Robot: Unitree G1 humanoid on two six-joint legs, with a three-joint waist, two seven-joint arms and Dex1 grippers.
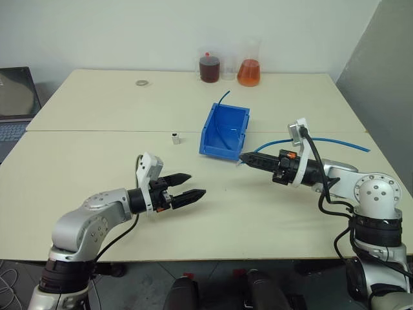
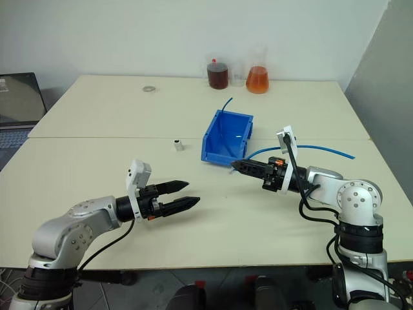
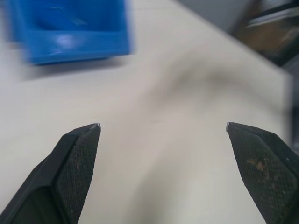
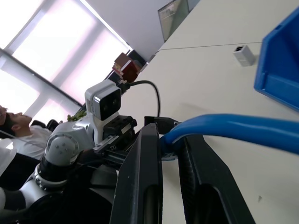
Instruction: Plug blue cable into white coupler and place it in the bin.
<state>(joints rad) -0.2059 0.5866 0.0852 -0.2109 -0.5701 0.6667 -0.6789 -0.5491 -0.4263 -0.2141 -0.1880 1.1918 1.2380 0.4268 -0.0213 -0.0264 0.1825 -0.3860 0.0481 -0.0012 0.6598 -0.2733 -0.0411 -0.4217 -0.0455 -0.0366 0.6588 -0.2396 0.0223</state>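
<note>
The left gripper (image 1: 191,184) is hovering over the bare table (image 1: 97,110) at about seven o'clock from the bin (image 1: 226,129), its two black fingers standing wide apart with nothing between them. The right gripper (image 1: 248,159) is reaching in from four o'clock, its tip just beside the bin's low front lip, its fingers clamping together on the blue cable (image 4: 233,128). That cable is trailing away toward three o'clock across the table, and another stretch is sticking up past the bin's far rim at twelve o'clock. The white coupler (image 1: 175,137) is sitting alone on the table at nine o'clock from the bin, apart from both grippers.
</note>
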